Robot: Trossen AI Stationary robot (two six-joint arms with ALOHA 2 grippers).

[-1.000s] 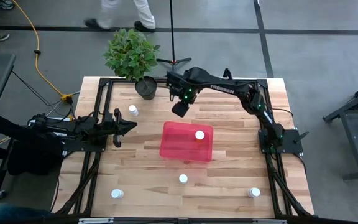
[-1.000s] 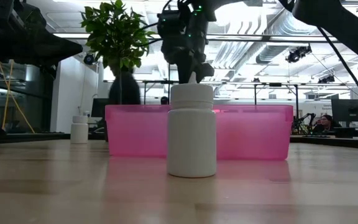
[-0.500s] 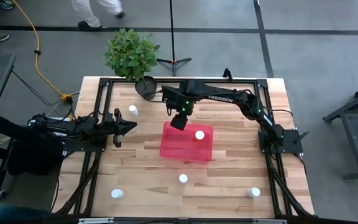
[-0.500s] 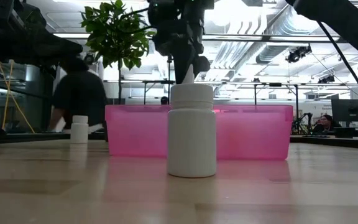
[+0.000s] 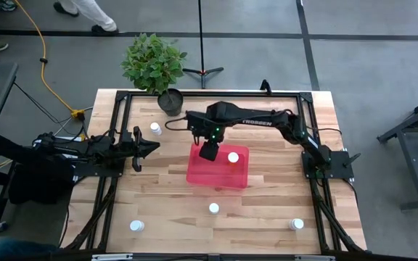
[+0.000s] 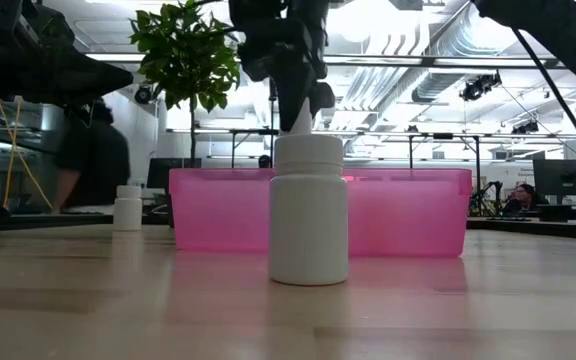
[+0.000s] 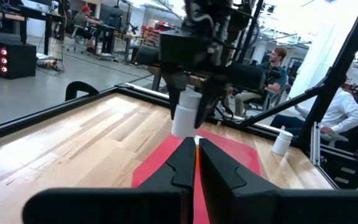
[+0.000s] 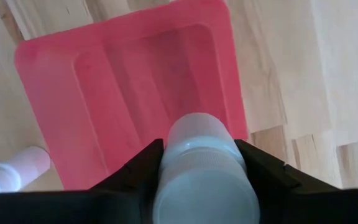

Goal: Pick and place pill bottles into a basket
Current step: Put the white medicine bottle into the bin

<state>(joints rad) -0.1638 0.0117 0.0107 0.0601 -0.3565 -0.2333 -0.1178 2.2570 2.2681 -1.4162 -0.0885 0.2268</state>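
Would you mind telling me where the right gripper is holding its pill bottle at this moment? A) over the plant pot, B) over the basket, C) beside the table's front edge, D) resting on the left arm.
B: the right gripper hangs above the basket, its fingers clamped on a white-capped pill bottle with the bin's floor directly beyond.

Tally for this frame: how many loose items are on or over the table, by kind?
Pill bottles: 6. On the table; in the basket; held by the right gripper.
Basket: 1.
Potted plant: 1.
Total: 8.
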